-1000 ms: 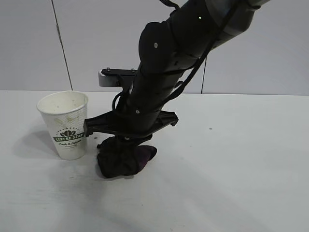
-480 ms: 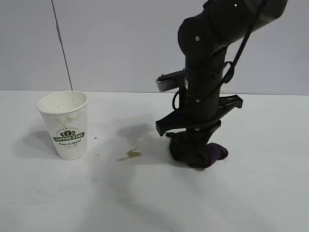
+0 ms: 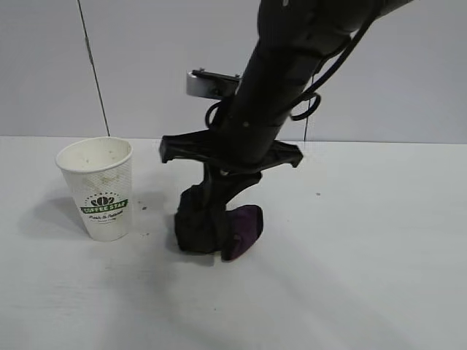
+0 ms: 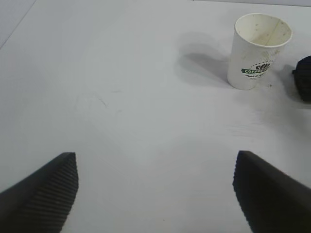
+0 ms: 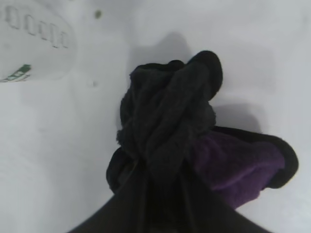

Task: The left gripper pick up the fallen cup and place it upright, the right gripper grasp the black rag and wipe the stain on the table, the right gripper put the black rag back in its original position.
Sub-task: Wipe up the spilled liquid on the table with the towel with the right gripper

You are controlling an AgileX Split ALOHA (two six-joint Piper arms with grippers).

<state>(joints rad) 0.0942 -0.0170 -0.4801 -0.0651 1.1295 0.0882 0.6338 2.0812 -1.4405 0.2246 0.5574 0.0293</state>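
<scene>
The white cup [image 3: 96, 187] with its green band stands upright on the table [image 3: 365, 277] at the left. My right gripper [image 3: 216, 195] points down just to the cup's right, shut on the bunched black rag [image 3: 213, 223], which hangs just off the tabletop. The right wrist view shows the rag [image 5: 170, 116] pinched by the right gripper [image 5: 163, 194], with the cup [image 5: 29, 43] close by. The rag hides the stain, apart from a few brown specks [image 3: 144, 208]. My left gripper [image 4: 155, 194] hovers open over bare table, well away from the cup [image 4: 257, 53].
A grey wall with a thin dark cable [image 3: 93, 69] rises behind the table. White tabletop stretches to the right of the rag and in front of it. The rag's edge [image 4: 304, 77] shows beside the cup in the left wrist view.
The right gripper swept the rag away from the cup to the right, uncovering a brown blotch, then came back left over it. The cup and the left gripper have not moved.
</scene>
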